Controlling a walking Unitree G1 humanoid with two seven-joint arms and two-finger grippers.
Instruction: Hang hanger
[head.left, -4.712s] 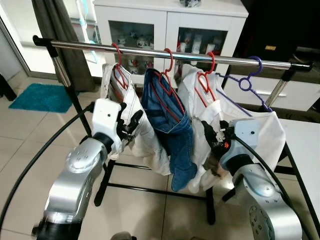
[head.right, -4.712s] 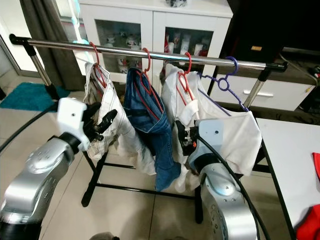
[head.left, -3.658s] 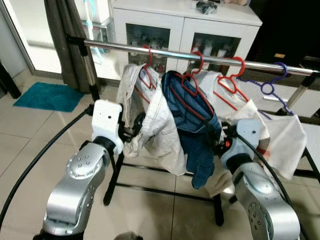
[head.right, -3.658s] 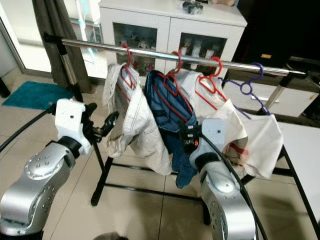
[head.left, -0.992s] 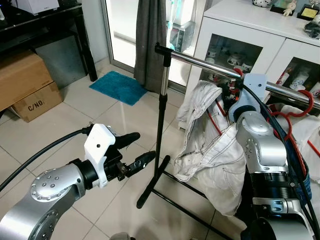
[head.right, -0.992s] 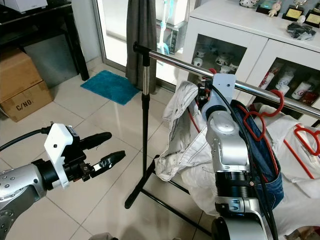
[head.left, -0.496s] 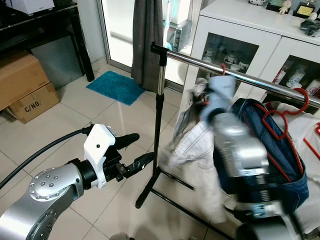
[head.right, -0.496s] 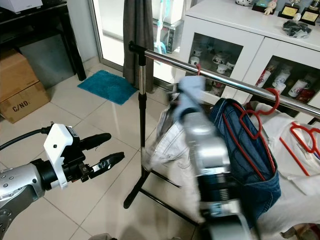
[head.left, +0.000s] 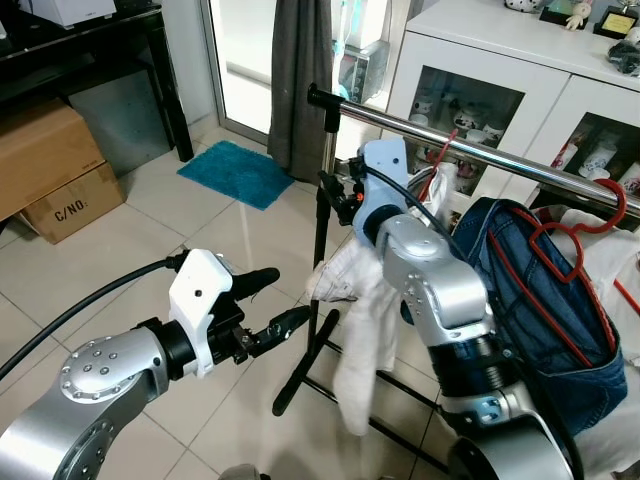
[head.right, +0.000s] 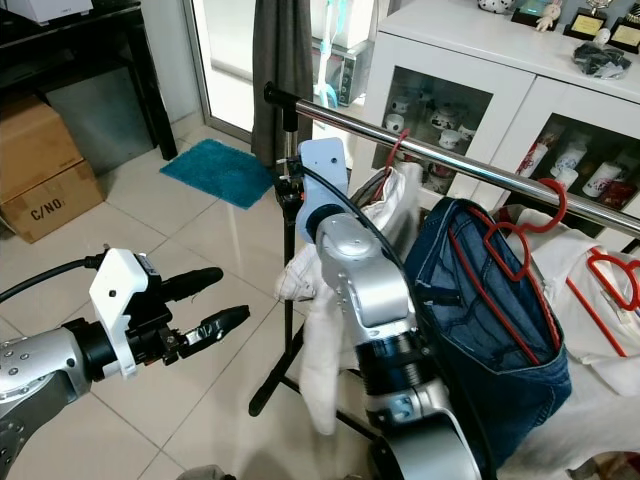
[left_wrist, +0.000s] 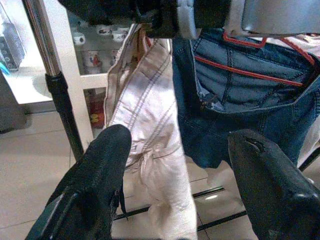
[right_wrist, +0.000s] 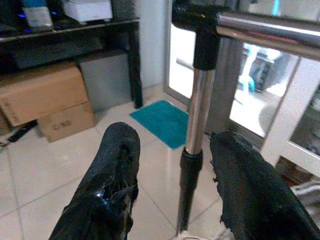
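- left gripper (head.left: 275, 305) held out low in front, fingers spread, nothing between them
- right gripper (right_wrist: 172, 170) raised on a bent arm; fingers parted

Cardboard box (head.left: 72, 200): "C/NO:" — black print on its side face
Other surfaces: no text that can be made out — too small or blurred

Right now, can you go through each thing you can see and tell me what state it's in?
Left gripper: open, empty, held low over the floor.
Right gripper: open, empty, beside the rack's end post.
White garment: hanging from the rail on a red hanger.
Jeans: hanging on a red hanger.
Rail: level on its stand.
Cabinet doors: shut.
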